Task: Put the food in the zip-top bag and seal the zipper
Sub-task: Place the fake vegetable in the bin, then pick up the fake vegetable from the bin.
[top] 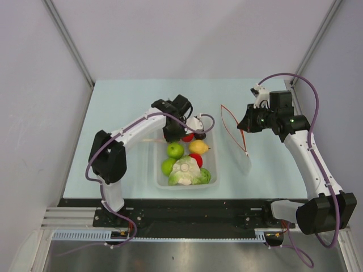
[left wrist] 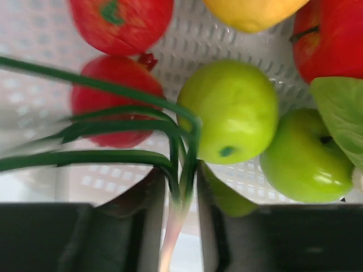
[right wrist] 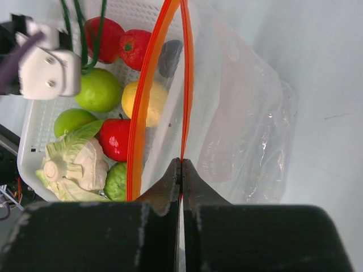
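My left gripper point(top: 173, 133) is over the far end of the white basket point(top: 152, 170). In the left wrist view it point(left wrist: 180, 192) is opening around the pale stalks of the green onions point(left wrist: 113, 122), above green apples point(left wrist: 229, 110), red fruits point(left wrist: 110, 85) and a lemon point(left wrist: 252, 11). My right gripper point(top: 243, 126) holds the clear zip-top bag point(top: 245, 161) up to the right of the basket. In the right wrist view it point(right wrist: 181, 164) is shut on one lip of the orange-red zipper point(right wrist: 134, 145), and the bag's point(right wrist: 244, 113) mouth gapes open and empty.
The basket point(right wrist: 34, 130) also holds a cabbage point(top: 184, 170), a lemon point(top: 198, 147), two green apples point(top: 174, 150) and a dark lump point(right wrist: 170, 56). The left gripper's white wrist part point(right wrist: 48, 68) hangs close to the bag's mouth. Walls enclose the table.
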Robot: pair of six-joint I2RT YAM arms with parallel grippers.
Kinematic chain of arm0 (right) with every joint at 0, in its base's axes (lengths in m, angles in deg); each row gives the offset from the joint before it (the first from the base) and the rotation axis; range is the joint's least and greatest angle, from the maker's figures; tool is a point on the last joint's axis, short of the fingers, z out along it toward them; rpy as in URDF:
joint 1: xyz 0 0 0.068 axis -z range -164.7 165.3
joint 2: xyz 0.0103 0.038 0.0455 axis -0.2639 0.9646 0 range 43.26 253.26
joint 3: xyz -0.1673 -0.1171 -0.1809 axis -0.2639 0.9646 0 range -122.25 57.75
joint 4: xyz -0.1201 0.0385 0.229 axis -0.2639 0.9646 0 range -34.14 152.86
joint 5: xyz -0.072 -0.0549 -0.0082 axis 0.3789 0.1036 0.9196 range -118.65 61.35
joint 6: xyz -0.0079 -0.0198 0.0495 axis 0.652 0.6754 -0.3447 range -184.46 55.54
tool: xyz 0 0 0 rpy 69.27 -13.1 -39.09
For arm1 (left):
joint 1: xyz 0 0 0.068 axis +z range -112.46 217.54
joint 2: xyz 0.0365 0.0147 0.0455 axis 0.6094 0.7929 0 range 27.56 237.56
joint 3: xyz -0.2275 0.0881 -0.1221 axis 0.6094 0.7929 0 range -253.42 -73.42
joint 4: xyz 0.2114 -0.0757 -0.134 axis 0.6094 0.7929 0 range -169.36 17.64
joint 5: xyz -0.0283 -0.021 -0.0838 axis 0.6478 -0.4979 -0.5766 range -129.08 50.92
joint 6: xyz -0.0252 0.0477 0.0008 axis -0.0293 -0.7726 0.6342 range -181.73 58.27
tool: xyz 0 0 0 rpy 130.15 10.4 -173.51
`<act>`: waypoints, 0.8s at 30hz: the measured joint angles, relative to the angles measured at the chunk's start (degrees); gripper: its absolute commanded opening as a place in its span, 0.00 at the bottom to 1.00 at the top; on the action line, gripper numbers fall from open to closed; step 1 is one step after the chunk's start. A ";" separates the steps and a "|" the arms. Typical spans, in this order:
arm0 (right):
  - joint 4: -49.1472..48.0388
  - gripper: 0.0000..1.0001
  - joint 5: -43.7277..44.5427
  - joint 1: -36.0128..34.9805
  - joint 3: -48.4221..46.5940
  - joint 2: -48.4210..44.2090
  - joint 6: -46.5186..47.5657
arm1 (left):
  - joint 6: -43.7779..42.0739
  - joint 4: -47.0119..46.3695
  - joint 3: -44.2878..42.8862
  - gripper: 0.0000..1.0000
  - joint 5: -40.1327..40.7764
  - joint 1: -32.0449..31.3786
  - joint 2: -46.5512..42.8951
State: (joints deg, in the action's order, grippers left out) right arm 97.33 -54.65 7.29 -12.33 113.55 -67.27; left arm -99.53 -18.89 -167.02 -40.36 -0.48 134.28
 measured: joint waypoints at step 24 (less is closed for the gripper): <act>-0.04 0.00 -0.02 -0.02 0.00 0.00 0.02 | 37.40 -30.27 37.20 0.98 -45.40 45.29 -34.91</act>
State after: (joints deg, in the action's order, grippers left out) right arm 97.29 -54.67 7.27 -12.33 113.55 -67.25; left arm -62.13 -49.16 -129.82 -85.76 44.81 99.37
